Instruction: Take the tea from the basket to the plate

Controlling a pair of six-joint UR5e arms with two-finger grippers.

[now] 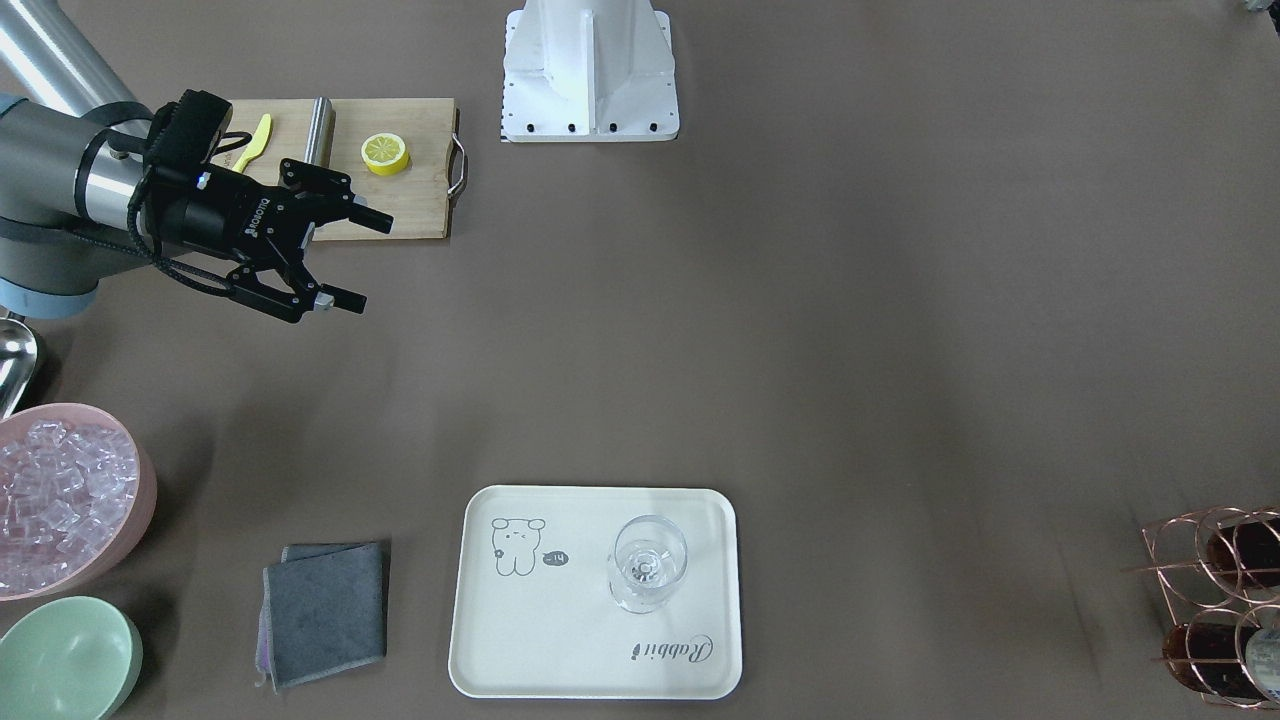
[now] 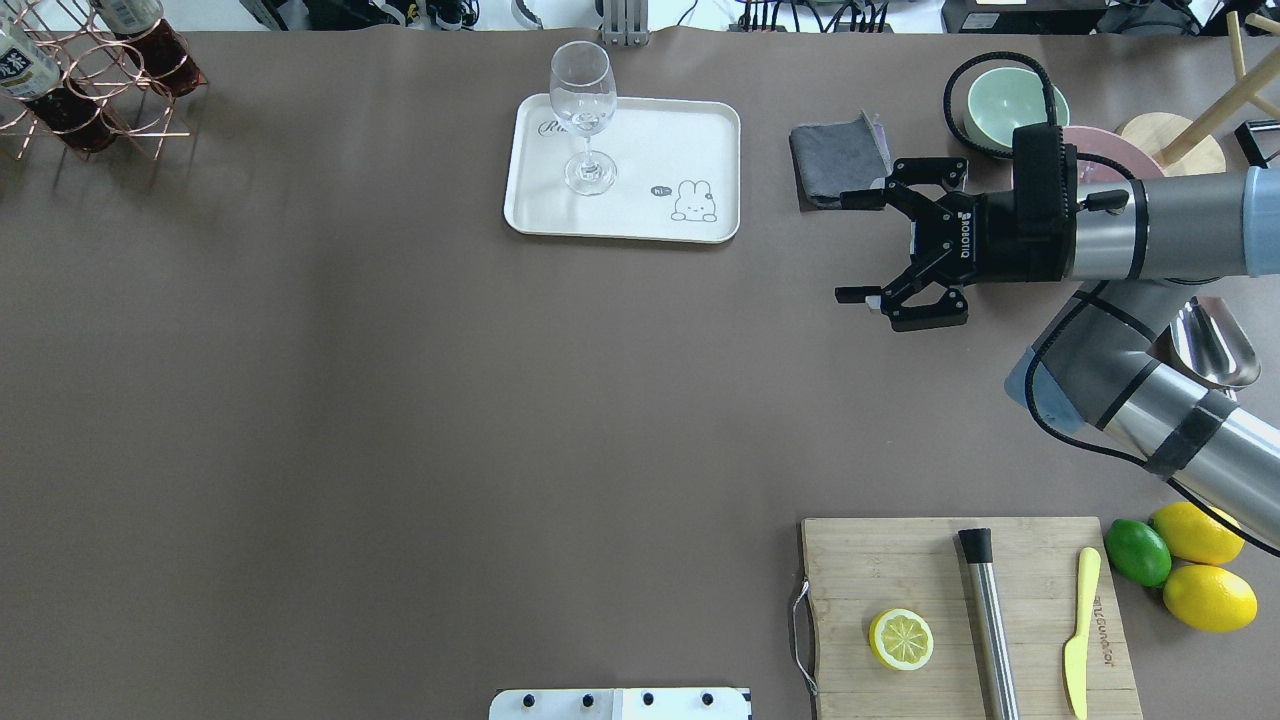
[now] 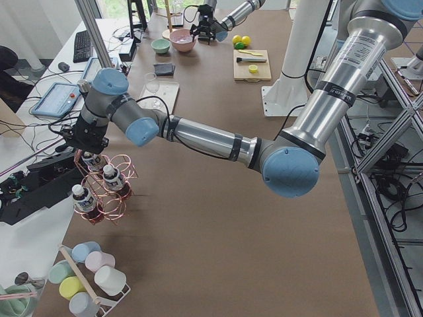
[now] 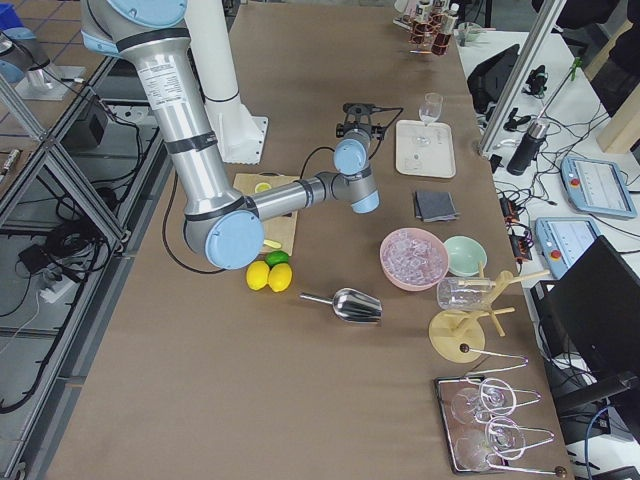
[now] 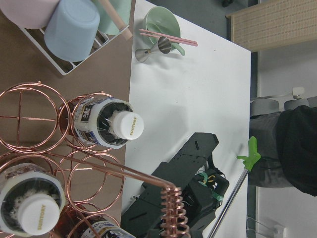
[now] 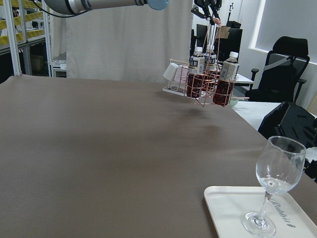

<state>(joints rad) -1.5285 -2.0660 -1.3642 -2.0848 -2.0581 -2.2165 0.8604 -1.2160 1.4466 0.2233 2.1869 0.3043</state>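
Left claw (image 3: 87, 145) over tea (image 3: 93, 162) in basket (image 5: 173, 210)

- Left arm (image 3: 205, 139) is stretched way out, nearly straight from the elbow, reaching to the far left end of the counter (image 2: 400, 400).
- Its wrist bends down at the end, so the left hand (image 3: 87, 150) points at the counter from above. It's mostly closed, holding the basket's handle; the wrist cam shows no fingers at all.
- Right arm (image 2: 1150, 240) is folded back on itself on its own side, with the last section lying level.
- Right hand (image 2: 848, 248) hangs in the air, lying sideways and aimed toward the robot's left, both fingers (image 2: 862, 200) spread wide with nothing between them.
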